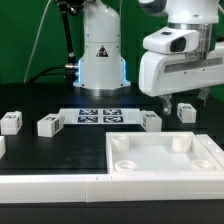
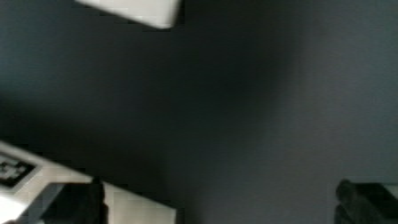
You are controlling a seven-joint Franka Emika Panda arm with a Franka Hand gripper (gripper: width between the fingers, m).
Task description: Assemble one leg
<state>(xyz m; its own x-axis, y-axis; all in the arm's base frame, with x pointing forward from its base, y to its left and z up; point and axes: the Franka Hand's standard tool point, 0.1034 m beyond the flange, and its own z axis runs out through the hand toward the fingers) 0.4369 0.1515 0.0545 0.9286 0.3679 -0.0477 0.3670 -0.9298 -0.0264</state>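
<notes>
Your gripper (image 1: 172, 104) spread wide, empty: fingers (image 2: 71, 205) frame mostly bare dark counter (image 1: 55, 150). Hovers low, probably lining up a pick. Nearest leg (image 1: 186, 112) stands just beside it, behind plate (image 1: 150, 160). Other legs sit spaced apart, leaving you finger room.

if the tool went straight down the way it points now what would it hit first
Most likely bare black table: the wrist view shows mostly dark surface between the open tool's fingers. A leg and the white plate sit close beside that line, and depth is unclear.
</notes>
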